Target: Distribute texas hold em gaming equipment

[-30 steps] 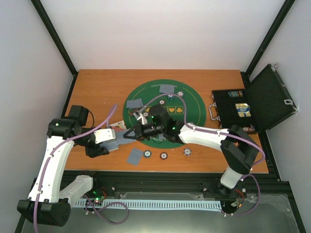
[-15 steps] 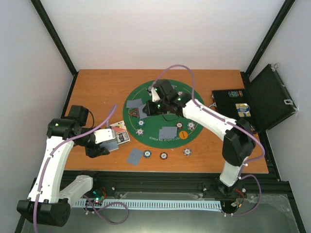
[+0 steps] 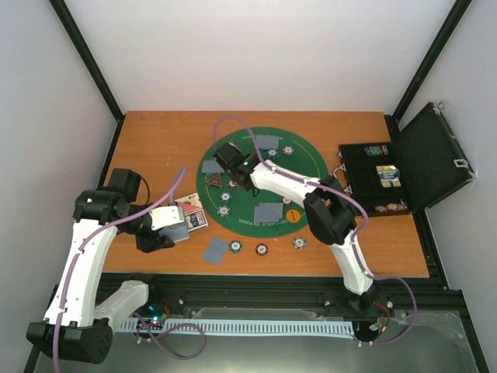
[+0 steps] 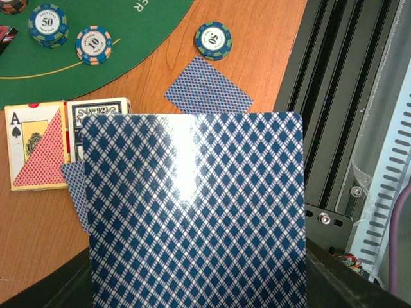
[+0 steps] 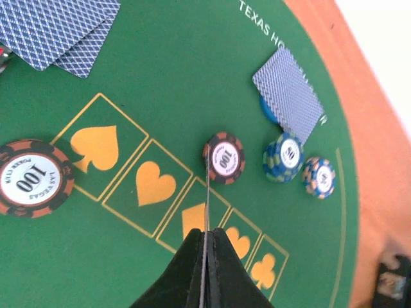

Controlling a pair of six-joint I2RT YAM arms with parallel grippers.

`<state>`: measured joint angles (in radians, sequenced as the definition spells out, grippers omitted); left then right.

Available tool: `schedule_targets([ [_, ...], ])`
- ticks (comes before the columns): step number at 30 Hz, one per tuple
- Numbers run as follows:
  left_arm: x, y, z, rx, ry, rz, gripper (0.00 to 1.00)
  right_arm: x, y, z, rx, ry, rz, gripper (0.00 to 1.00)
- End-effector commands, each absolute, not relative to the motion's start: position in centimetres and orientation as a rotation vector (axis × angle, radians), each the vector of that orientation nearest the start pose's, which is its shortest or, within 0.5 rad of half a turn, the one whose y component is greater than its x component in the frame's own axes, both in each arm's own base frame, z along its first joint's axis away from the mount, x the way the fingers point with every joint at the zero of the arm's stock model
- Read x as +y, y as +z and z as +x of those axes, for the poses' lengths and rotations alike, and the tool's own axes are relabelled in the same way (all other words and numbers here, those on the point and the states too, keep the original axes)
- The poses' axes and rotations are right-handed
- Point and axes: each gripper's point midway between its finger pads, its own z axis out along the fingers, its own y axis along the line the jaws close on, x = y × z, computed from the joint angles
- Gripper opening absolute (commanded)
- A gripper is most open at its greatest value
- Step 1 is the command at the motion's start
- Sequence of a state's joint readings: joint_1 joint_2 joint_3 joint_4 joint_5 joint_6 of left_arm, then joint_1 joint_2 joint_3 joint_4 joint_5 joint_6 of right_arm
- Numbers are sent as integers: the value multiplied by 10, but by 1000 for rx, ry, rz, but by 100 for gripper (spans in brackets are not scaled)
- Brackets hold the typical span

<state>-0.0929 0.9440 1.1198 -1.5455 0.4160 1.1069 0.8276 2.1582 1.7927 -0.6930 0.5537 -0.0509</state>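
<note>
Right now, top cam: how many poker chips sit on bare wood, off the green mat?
3, in a row on the mat's near side: left chip, by a face-down card; middle chip; right chip. Others may be hidden.

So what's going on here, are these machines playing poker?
Sort of: two robot arms are laying out a poker game. The left gripper holds a blue-backed card, maybe a stack, beside the green mat. The right gripper pinches a second card edge-on above the mat, where chips and face-down cards already lie.
</note>
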Motion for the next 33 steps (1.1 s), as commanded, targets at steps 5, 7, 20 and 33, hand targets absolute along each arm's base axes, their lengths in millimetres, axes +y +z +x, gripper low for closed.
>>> schedule_targets([
  [5,-85,214,133,2179,-361,1604,1,343,73,434,2060,-770,-1109,3],
  [7,-85,214,134,2177,-356,1605,1,343,61,430,2080,-761,-1123,3],
  [20,-84,216,132,2164,-338,1613,1,337,55,371,2242,-482,-1152,55],
  [33,-83,222,130,2157,-327,1611,1,308,76,346,2470,-128,-898,69],
])
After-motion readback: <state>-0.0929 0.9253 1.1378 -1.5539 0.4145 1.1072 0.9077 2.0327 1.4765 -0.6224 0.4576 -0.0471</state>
